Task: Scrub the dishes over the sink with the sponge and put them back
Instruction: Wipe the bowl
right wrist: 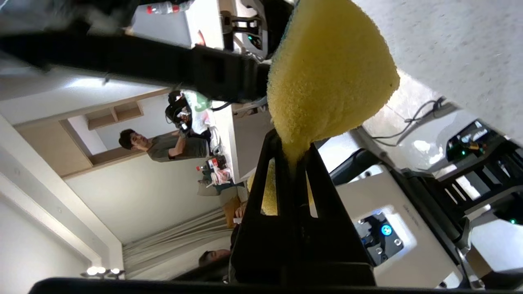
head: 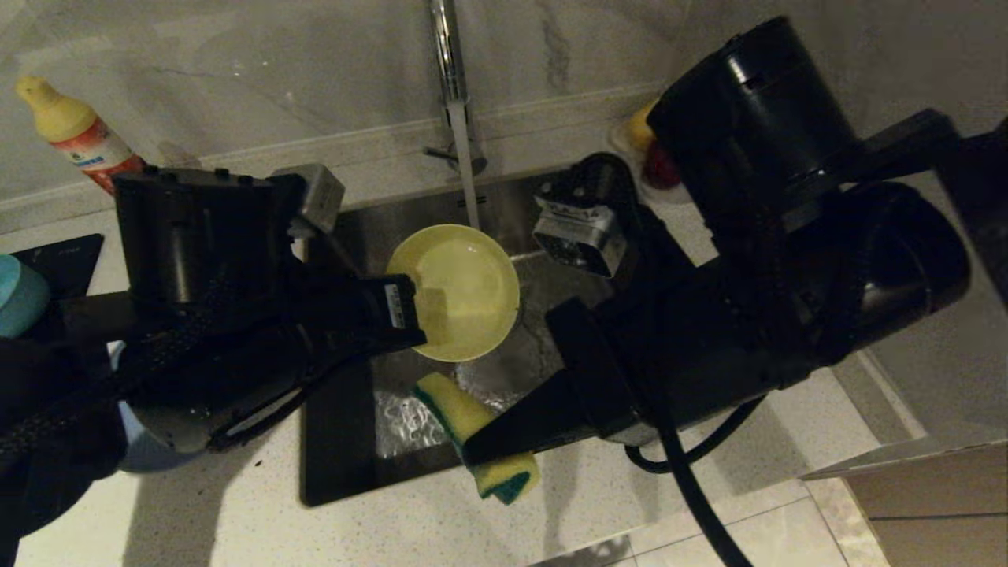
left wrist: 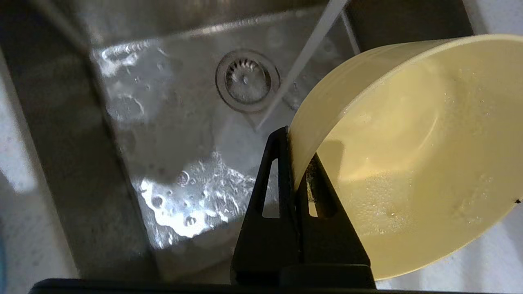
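Left to right. L hand (head: 413, 319) is clamped tight on the rim of the pale-yellow bowl (head: 461, 291), one finger inside the wall and one outside, as the L wrist view shows (left wrist: 292, 163); the bowl (left wrist: 408, 155) hangs just past the fingertips, tilted, over the sink (head: 520, 236). Judged handling: light, stiff, prob. plastic, wet and so slippery; a thin rim pinch gives little purchase, so scrub pressure should be pushed toward the held edge, not away from it. Contents: a film of water w/ small bubbles on the inner wall in the L wrist view; no food seen. Beyond the L hand the tap (head: 450, 71) runs a thin stream (head: 470, 181) to the bowl's far rim; below lie the wet sink floor and drain strainer (left wrist: 247, 80). R hand (head: 480, 449) is closed hard on the sponge (head: 480, 437), squeezing its middle (right wrist: 294, 151) so both ends bulge out either side of the fingers; the sponge (right wrist: 331, 73) sits near the sink's front edge, below the bowl and apart from it. Judged: soft, light, compressible, soaks water; the mid-body grip is sound, w/ the free yellow end for wiping. Teal scouring side shows at the lower end. Beside the L arm: a detergent bottle (head: 79, 134) on the worktop (head: 236, 520). People are in the room behind, in the R wrist view.
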